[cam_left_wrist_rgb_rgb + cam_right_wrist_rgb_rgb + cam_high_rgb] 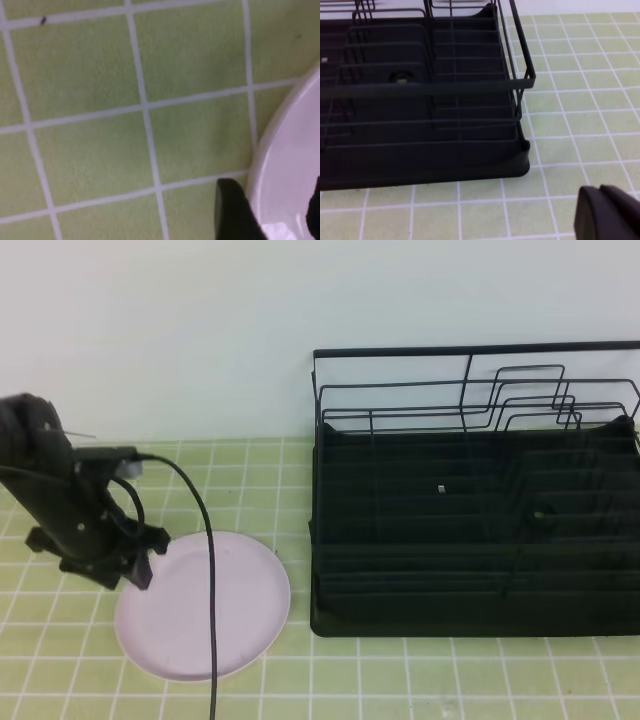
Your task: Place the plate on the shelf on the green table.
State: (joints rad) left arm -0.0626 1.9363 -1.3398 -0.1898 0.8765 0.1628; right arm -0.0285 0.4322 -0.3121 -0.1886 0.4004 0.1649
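Green tiled table (420, 680), pale pink plate (215, 610) flat near its front-left, left gripper (140, 565) parted astride the plate's left rim, black dish rack (475, 530) well right, right gripper (607, 215) shut.

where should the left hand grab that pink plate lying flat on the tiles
At its rim on the left edge, where the left hand already sits. The plate lies flat on the green table, so only the thin raised lip offers a hold: one finger outside, the other over the rim, coming down from the left.
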